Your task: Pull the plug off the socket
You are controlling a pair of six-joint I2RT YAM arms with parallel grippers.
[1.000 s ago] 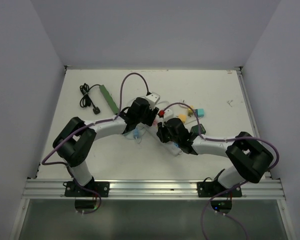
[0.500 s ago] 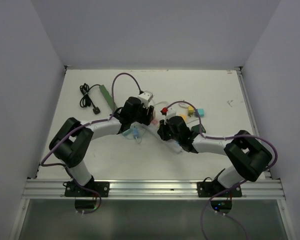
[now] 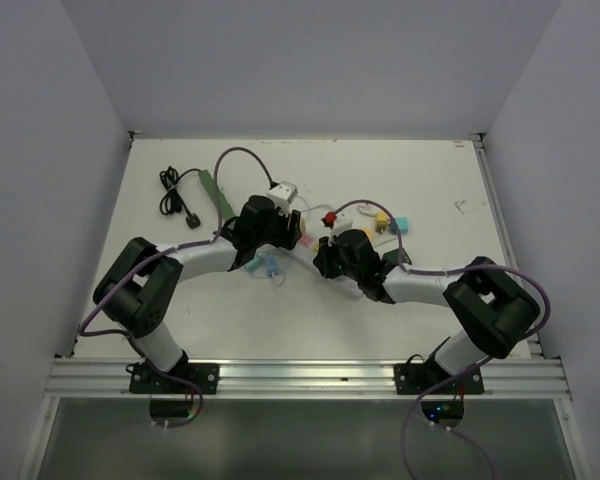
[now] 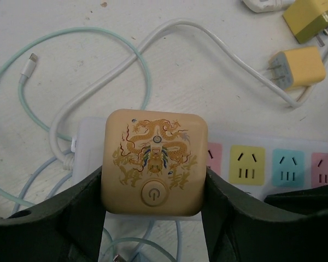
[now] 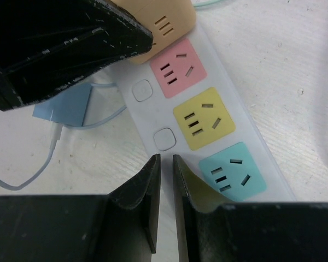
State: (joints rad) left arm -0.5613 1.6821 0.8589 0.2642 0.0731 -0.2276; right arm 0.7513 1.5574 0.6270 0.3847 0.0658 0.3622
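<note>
Shifted left and slightly far since a second ago: left gripper (image 4: 153,188). Its jaws half spread, fingers pressed on both sides of tan square plug with gold dragon print and round power button (image 4: 154,155). Plug sits over left end of white power strip with pastel sockets (image 4: 89,147); prong seating not visible. right gripper (image 5: 164,162) nearly closed, holding nothing, tips over strip edge beside teal socket (image 5: 229,169), right of plug.

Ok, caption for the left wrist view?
Left hand grips the dragon-printed plug seated on the pastel power strip, yellow chargers lying loose beyond.
</note>
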